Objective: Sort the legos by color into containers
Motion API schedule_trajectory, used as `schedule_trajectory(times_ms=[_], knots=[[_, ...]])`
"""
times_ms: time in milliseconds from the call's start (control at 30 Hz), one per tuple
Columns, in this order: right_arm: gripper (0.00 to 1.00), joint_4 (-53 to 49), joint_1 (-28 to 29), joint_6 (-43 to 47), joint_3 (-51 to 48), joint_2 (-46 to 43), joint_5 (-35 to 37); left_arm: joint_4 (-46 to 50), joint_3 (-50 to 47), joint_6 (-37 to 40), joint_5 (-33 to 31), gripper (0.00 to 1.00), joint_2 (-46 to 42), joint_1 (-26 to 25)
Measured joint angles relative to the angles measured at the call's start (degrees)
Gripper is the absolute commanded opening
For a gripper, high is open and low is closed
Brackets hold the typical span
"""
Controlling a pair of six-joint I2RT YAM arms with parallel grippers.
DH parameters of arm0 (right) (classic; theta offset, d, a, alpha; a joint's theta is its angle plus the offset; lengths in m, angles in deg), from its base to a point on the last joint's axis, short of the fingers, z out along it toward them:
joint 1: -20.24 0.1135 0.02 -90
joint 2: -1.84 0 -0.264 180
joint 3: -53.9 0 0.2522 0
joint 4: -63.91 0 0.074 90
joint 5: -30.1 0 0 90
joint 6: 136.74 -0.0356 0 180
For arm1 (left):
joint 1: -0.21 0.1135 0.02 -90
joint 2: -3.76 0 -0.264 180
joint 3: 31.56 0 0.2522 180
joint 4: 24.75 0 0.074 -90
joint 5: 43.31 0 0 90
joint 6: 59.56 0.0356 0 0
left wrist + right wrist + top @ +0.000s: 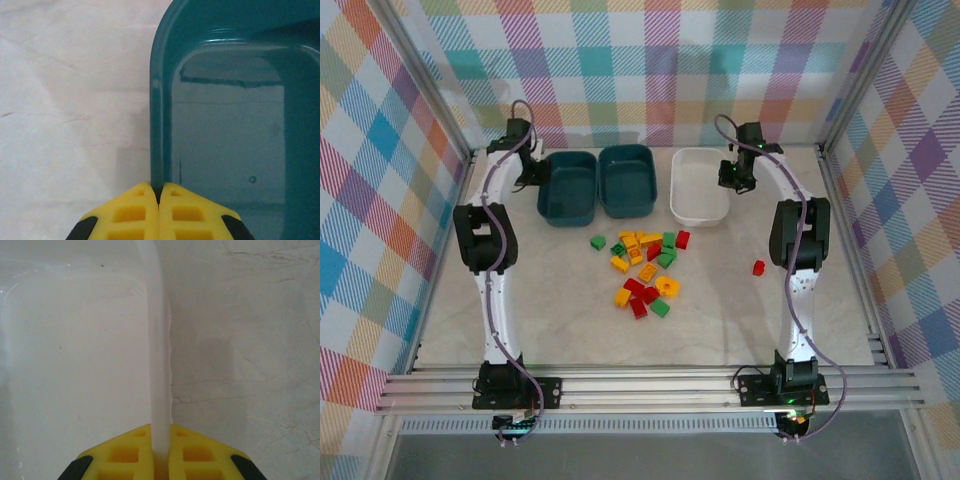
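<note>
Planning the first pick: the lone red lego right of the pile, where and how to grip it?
Pinch its two opposite side faces, coming straight down from above. The lone red lego sits apart on the bare table, nothing crowding it, so there is room on either side. Its exact orientation is too small to tell.

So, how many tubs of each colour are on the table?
teal tubs: 2
white tub: 1
Total: 3
</note>
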Motion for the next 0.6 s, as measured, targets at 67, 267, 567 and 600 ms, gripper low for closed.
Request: schedule_trajectory(times_ms=[67, 267, 567, 600], knots=[[0.00, -0.3, 0.0, 0.0, 0.1, 0.3, 0.2, -0.6, 0.8, 1.0, 0.0, 0.00, 1.0, -1.3], [0.01, -0.9, -0.1, 1.1, 0.7, 0.5, 0.8, -0.8, 1.1, 1.9, 0.5, 0.00, 1.1, -3.1], [0.13, -1.7, -0.8, 3.0, 4.3, 1.4, -1.2, -0.9, 1.1, -8.3, -0.9, 0.00, 1.2, -3.4], [0.14, -1.8, -0.8, 3.0, 4.6, 1.4, -1.6, -0.9, 1.1, -9.6, -0.9, 0.00, 1.2, -3.4]])
